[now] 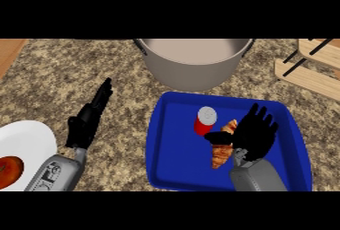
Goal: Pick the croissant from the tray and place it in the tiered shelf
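Head view looks steeply down on a speckled counter (pixel 86 72), with the blue tray (pixel 176 148) as the landmark in the middle right. The croissant (pixel 220 157) lies inside the tray, near its centre, set roughly lengthwise toward the tray's far and near edges. A red can (pixel 206 120) with a white top stands in the tray just beyond and to the left of the croissant, close to it.

The right hand (pixel 256 130) is over the tray, just to the right of the croissant. Its fingers are spread and straight, pointing toward the tray's far edge, and its thumb reaches left across the croissant's middle. The hand is released, not closed round the pastry. Whether the thumb touches the croissant cannot be told.

The left hand (pixel 88 120) is off the tray, over the counter to the tray's left, with its fingers straight and held together, holding nothing.

Beyond the tray's far edge stands a large grey pot (pixel 192 67). The wooden tiered shelf (pixel 317 67) is beyond the tray's far right corner. Well to the tray's left, a white plate (pixel 26 141) carries a red-orange item (pixel 8 170) that is cut off by the edge.
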`<action>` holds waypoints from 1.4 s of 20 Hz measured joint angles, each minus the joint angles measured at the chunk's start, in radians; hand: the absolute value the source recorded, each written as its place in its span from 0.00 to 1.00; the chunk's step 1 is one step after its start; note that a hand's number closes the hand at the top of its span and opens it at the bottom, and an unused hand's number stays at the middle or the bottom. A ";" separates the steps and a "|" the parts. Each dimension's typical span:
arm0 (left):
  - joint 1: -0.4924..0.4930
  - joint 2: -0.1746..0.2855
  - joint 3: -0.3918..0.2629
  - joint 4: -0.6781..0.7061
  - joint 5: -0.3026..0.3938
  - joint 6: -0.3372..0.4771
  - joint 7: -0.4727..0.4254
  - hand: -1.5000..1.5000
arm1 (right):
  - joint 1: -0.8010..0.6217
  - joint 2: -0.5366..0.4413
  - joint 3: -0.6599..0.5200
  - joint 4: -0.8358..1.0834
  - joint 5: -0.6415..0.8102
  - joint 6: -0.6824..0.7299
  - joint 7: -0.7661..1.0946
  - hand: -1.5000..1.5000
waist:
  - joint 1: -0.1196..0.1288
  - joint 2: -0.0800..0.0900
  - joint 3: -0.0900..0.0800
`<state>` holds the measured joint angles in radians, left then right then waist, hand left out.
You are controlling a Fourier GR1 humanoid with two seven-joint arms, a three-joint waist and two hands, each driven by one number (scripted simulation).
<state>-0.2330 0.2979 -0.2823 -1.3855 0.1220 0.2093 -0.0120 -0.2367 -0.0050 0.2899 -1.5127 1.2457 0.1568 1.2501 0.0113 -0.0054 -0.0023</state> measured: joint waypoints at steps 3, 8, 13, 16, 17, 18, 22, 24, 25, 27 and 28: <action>0.003 -0.011 -0.002 -0.006 -0.006 0.006 0.007 0.50 | 0.010 0.000 0.006 0.001 -0.005 -0.006 0.001 0.00 | -0.001 0.000 0.000; 0.007 -0.018 -0.004 -0.010 -0.016 0.002 0.010 0.50 | 0.021 0.001 0.028 0.033 -0.036 -0.024 0.001 1.00 | 0.001 -0.001 -0.001; 0.002 -0.015 0.010 0.000 -0.018 -0.009 0.007 0.50 | 0.025 0.000 0.072 0.047 -0.032 -0.013 -0.001 1.00 | -0.001 -0.003 -0.002; 0.015 -0.023 0.005 -0.007 -0.029 -0.005 -0.002 0.50 | 0.030 -0.001 0.098 0.048 -0.012 -0.012 -0.002 1.00 | -0.001 -0.003 -0.001; 0.011 -0.019 0.008 -0.013 -0.029 -0.009 0.005 0.50 | 0.031 -0.003 0.109 0.054 -0.007 -0.015 -0.002 1.00 | 0.000 -0.003 -0.002; 0.007 -0.017 0.013 -0.015 -0.028 -0.011 0.010 0.50 | 0.018 -0.003 0.111 0.060 -0.005 -0.015 -0.002 1.00 | 0.001 -0.002 -0.001; 0.025 -0.017 0.023 -0.030 -0.030 -0.020 0.015 0.50 | 0.003 -0.006 0.123 0.044 -0.025 -0.026 -0.022 1.00 | -0.002 0.001 0.001; 0.032 -0.015 0.033 -0.023 -0.028 -0.028 0.006 0.50 | -0.020 -0.005 0.100 0.007 -0.086 -0.031 -0.076 1.00 | -0.004 0.003 0.001; 0.034 -0.020 0.030 -0.026 -0.031 -0.025 0.007 0.50 | -0.036 -0.004 0.074 -0.012 -0.127 -0.033 -0.115 1.00 | -0.005 0.003 0.002; 0.031 -0.022 0.037 -0.014 -0.033 -0.025 -0.005 0.50 | -0.079 -0.002 0.012 -0.043 -0.211 -0.037 -0.190 1.00 | -0.007 0.005 0.002; 0.035 -0.016 0.039 -0.025 -0.029 -0.032 0.001 0.50 | -0.094 -0.001 -0.018 -0.057 -0.244 -0.042 -0.218 1.00 | -0.006 0.005 0.003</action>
<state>-0.1980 0.2816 -0.2429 -1.4109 0.0931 0.1776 -0.0109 -0.3309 -0.0061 0.2721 -1.5695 1.0019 0.1149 1.0317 0.0054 -0.0004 0.0003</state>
